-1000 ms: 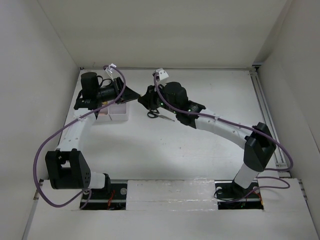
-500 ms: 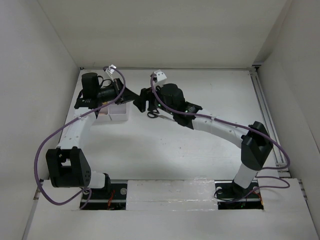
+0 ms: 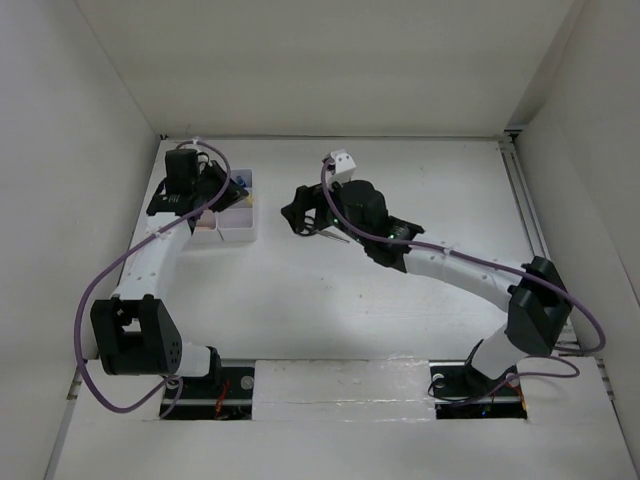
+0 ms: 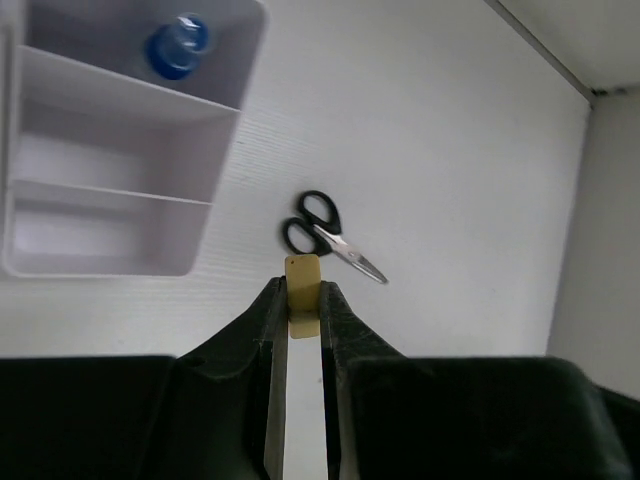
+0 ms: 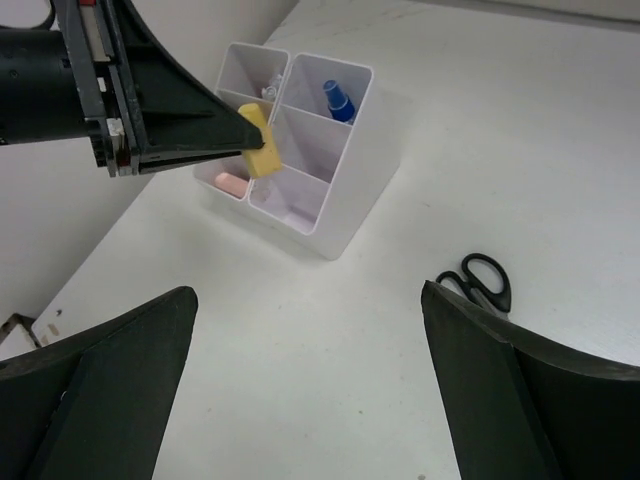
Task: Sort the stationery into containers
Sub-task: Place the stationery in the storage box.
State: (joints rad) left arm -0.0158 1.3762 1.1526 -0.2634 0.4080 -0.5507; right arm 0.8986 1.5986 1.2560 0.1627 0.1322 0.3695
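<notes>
My left gripper [image 4: 302, 290] is shut on a short yellow item [image 5: 259, 141], held in the air by the near corner of the white organiser tray [image 5: 365, 200]. From above, that gripper [image 3: 224, 188] hangs over the tray [image 3: 240, 237]. A blue-capped tube [image 4: 178, 45] stands in one tray compartment and a pink eraser [image 5: 232, 184] lies in another. Black-handled scissors [image 4: 325, 235] lie flat on the table to the right of the tray. My right gripper [image 5: 308, 292] is open and empty, raised above the table with the scissors [image 5: 480, 283] just beside its right finger.
White walls close in the table at the back and on both sides. Purple cables loop from both arms. The tray [image 4: 100, 268] has two compartments with nothing showing in them in the left wrist view.
The right gripper has opened wide and pulled back to the right. The left gripper has swung back from beside the right gripper to the tray, with the yellow item in it.
</notes>
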